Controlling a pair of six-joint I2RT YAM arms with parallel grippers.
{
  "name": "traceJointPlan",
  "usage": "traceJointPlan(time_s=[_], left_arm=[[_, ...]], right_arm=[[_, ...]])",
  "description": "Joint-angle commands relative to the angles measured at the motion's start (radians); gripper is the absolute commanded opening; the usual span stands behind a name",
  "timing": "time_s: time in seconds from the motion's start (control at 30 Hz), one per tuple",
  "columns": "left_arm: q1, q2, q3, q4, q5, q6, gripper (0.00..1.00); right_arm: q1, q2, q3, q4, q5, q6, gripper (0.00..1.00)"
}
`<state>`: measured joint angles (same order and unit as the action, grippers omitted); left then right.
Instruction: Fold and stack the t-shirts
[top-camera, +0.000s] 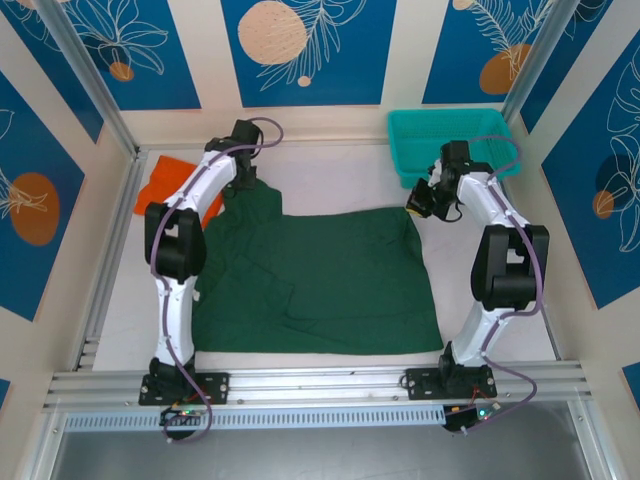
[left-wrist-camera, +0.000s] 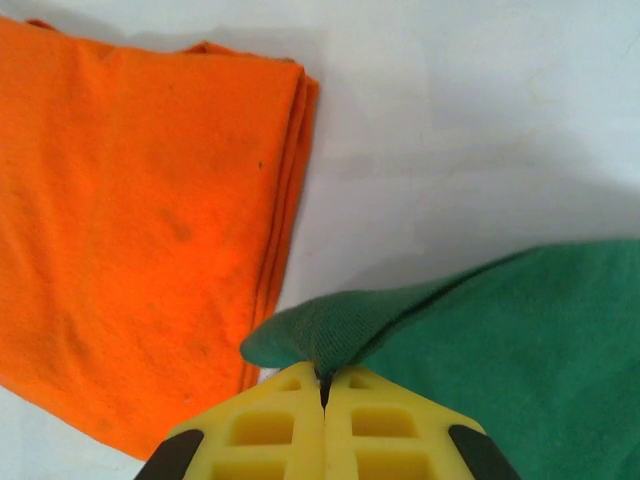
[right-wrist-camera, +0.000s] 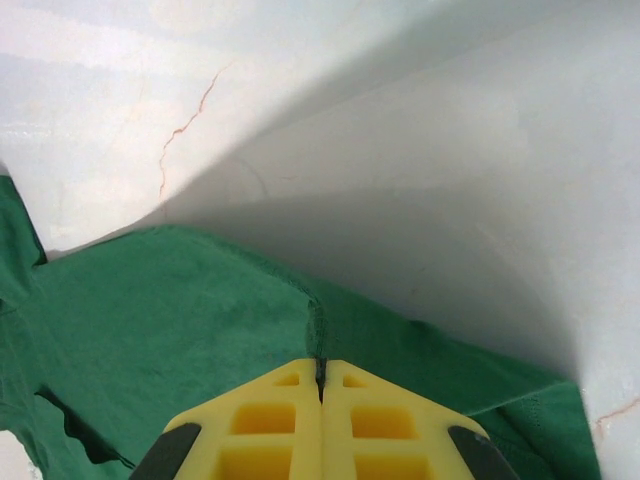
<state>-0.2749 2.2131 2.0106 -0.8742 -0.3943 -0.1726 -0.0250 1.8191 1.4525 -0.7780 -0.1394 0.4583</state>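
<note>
Lying spread on the table (top-camera: 330, 170), the green t-shirt (top-camera: 320, 285) has its far-left corner pinched in the closed left fingers (left-wrist-camera: 262, 432) and its far-right edge clamped in the right fingers (right-wrist-camera: 262, 432). The folded orange t-shirt (top-camera: 155, 190) sits just beyond its far-left corner. A teal basket (top-camera: 410, 150) stands beyond its far-right corner.

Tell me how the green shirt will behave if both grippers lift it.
Probably floppy: the green shirt bunches into a soft fold where the left gripper pinches it. Likely to sag between that and the right gripper, since it lies limp and creased.
</note>
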Motion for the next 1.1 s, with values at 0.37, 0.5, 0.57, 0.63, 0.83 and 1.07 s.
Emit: traceJointPlan(time_s=[0.37,0.5,0.57,0.63,0.83,1.07], left_arm=[[0.009,-0.334,-0.314,0.152,0.035,-0.021,0.0],[0.012,-0.499,-0.489,0.195,0.029,-0.034,0.0],[0.013,-0.578,-0.578,0.216,0.028,-0.037,0.0],[0.014,-0.664,-0.673,0.239,0.031,-0.039,0.0],[0.016,-0.878,-0.897,0.268,0.009,-0.06,0.0],[0.022,-1.008,-1.058,0.219,-0.016,-0.144,0.0]], right_arm=[[-0.066,-0.074,-0.074,-0.005,-0.223,-0.029,0.0],[-0.066,-0.156,-0.175,0.019,-0.272,-0.042,0.0],[-0.066,-0.191,-0.214,0.016,-0.272,-0.047,0.0],[-0.066,-0.226,-0.254,0.011,-0.274,-0.047,0.0],[-0.075,-0.316,-0.351,0.003,-0.278,-0.033,0.0],[-0.112,-0.313,-0.338,-0.013,-0.289,0.003,0.0]])
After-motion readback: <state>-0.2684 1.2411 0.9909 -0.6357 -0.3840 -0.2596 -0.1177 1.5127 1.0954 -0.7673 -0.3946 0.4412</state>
